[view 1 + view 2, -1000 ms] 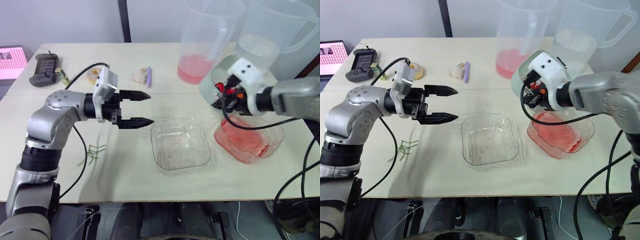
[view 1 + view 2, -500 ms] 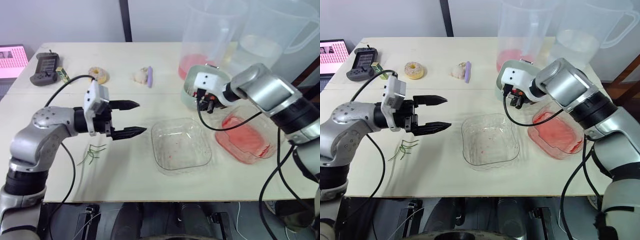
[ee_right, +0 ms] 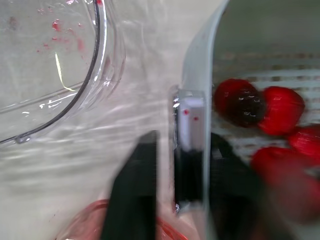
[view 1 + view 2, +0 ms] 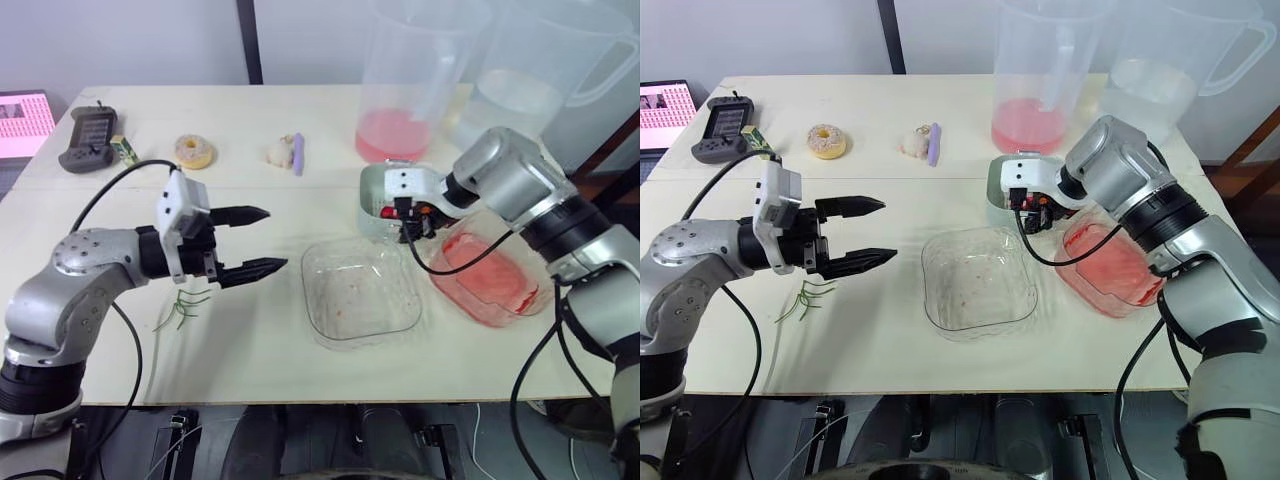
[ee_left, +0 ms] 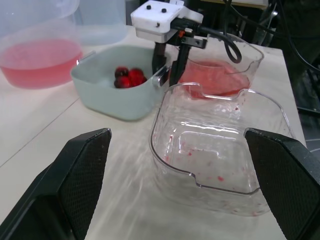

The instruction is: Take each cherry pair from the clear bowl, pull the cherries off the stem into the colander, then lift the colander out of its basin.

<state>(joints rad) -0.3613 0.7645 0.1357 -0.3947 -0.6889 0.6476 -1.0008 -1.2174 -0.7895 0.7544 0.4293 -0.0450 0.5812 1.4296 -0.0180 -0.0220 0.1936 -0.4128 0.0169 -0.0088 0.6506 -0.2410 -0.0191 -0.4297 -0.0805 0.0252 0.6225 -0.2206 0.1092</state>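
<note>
We take the clear square plastic bowl (image 4: 360, 290) at the middle of the pale counter (image 4: 260, 360) as our landmark. It carries red flecks and smears on its floor.

From the head views, the pale green square plastic colander (image 4: 383, 192) stands just behind the bowl's far right corner. It is outside the clear basin of pink-red liquid (image 4: 497, 287), which sits to the right of the bowl. The left wrist view adds what those views leave small: red cherries (image 5: 129, 77) are heaped in the colander's corner, and its base looks level with the counter. We cannot tell whether it truly rests there.

The right wrist view settles the right claw's position. The right claw (image 3: 175, 185) is slightly open and opening around the colander's rim at the side nearest the bowl. One black finger (image 3: 136, 195) is outside the wall and the other is inside it, beside the cherries. The left wrist view shows the same straddle from across the bowl.

The left claw (image 4: 276, 238) hangs above the counter to the left of the bowl, pointing toward it. Its two fingers are spread wide, holding and touching nothing. A few green stems (image 4: 184, 305) lie on the counter further left of the bowl, below that claw. A tall clear jug of pink liquid (image 4: 405, 90) stands well behind the bowl, beyond the colander.
</note>
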